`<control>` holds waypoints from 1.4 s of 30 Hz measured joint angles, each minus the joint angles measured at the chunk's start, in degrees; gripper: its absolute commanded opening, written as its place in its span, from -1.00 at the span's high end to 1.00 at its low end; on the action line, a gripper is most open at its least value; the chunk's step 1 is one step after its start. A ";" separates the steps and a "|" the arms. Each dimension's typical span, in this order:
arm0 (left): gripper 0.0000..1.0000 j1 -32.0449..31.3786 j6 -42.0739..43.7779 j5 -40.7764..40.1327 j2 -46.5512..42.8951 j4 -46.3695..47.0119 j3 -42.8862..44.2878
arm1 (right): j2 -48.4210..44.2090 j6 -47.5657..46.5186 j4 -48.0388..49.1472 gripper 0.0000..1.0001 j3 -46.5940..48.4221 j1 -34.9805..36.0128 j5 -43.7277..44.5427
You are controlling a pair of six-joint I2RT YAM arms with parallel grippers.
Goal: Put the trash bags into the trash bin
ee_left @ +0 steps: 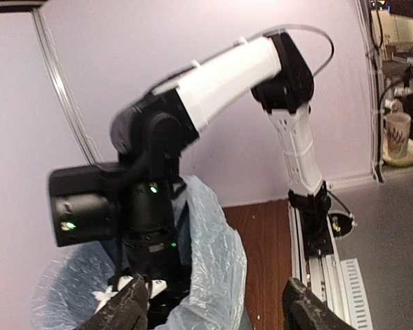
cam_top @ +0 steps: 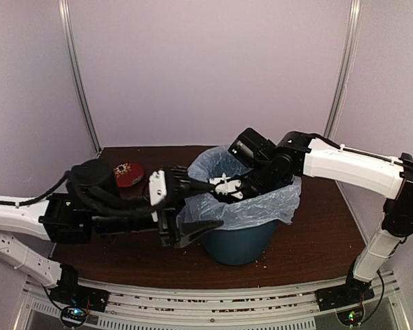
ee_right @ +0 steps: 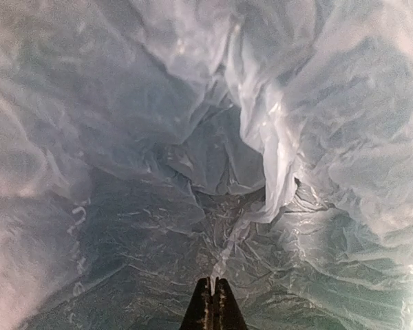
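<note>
Above the table (cam_top: pixel 316 234), the trash bag (ee_right: pixel 193 158) envelops the right gripper (ee_right: pixel 212 282) pinching it.

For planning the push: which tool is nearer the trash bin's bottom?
Right. The right tool is down inside the trash bin, within the trash bag; the left tool is up at the rim.

No lettering, label, brand or number can be read anywhere.
</note>
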 measured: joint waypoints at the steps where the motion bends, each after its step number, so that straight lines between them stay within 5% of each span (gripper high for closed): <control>1: -0.39 0.00 -0.22 -0.48 -1.88 0.02 -0.22 | -0.02 0.09 0.09 1.00 0.37 0.00 -0.39; 7: -0.33 1.01 -1.97 -5.42 -9.84 1.25 -0.44 | -1.25 2.80 2.60 1.00 0.68 -0.22 -0.79; 17: -0.33 1.97 -3.30 -7.74 3.69 -0.96 1.09 | -0.83 4.35 3.61 1.00 1.49 -0.22 -0.15; 31: -0.43 3.13 -7.89 -9.88 -20.00 5.03 -15.28 | 0.07 4.35 3.80 1.00 -2.25 -0.22 1.22; 36: -0.27 3.23 -9.40 -13.14 -20.13 4.85 -21.57 | 0.09 4.35 3.80 1.00 -2.25 -0.22 1.75; 42: -0.45 7.02 -10.99 -12.26 -15.76 4.98 -26.88 | 0.11 4.35 3.61 1.00 -2.21 -0.22 1.97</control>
